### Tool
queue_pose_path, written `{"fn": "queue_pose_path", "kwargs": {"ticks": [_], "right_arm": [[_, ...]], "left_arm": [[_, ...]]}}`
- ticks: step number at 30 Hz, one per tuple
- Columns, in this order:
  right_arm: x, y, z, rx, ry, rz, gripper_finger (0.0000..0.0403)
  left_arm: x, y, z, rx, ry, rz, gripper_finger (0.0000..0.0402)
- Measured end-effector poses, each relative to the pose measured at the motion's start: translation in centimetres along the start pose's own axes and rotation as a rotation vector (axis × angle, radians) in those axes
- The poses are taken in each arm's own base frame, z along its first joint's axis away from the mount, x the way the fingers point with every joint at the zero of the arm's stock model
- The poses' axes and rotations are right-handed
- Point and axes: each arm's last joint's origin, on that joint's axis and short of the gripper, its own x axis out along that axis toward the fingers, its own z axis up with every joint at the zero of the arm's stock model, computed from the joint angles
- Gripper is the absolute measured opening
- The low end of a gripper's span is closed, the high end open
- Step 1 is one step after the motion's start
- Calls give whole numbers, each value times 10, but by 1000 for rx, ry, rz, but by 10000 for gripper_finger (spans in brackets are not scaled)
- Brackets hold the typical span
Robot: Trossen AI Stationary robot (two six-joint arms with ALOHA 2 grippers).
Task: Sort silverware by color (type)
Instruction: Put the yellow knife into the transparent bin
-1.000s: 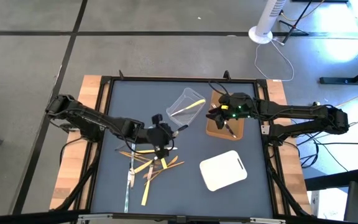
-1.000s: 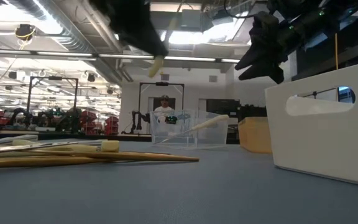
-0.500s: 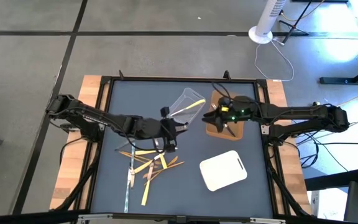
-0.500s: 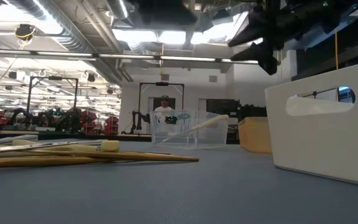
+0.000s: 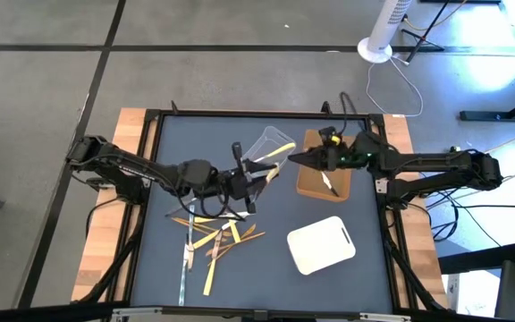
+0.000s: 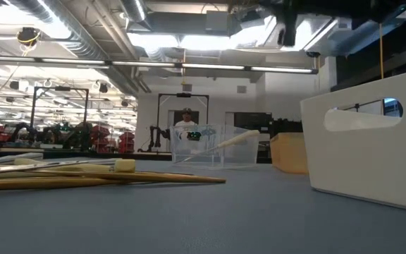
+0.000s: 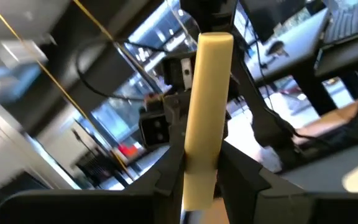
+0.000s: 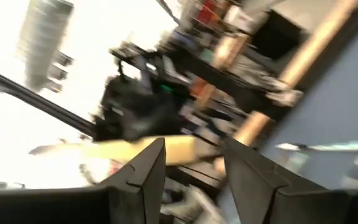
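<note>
My left gripper (image 7: pixel 199 174) pinches a pale yellow utensil (image 7: pixel 205 118) near the clear tub (image 5: pixel 268 146), right gripper (image 5: pixel 304 160) (fingers spread, empty) close by, so I fear a collision.

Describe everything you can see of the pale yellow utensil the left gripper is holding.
The pale yellow stick-like utensil is matte, flat-sided and square-ended, plastic or wood by its look. The left gripper is shut on its lower part, one dark finger on each side, the free end pointing away from the wrist. In the high view it is held above the table, beside the clear plastic tub. Its other end is hidden.
</note>
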Motion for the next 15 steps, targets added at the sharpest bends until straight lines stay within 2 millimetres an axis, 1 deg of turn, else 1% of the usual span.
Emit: {"fn": "queue_pose_path", "kwargs": {"ticks": [3,6,11,15], "right_arm": [[0,8,4,59,-35,80,150],[-1,12,6,77,-52,125,150],[-1,13,7,79,-94,120,150],[0,11,8,82,-138,104,150]], "left_arm": [[0,4,5,49,-54,27,73],[0,8,9,111,-113,56,73],[2,17,12,162,-246,47,73],[6,24,6,177,-269,35,73]]}}
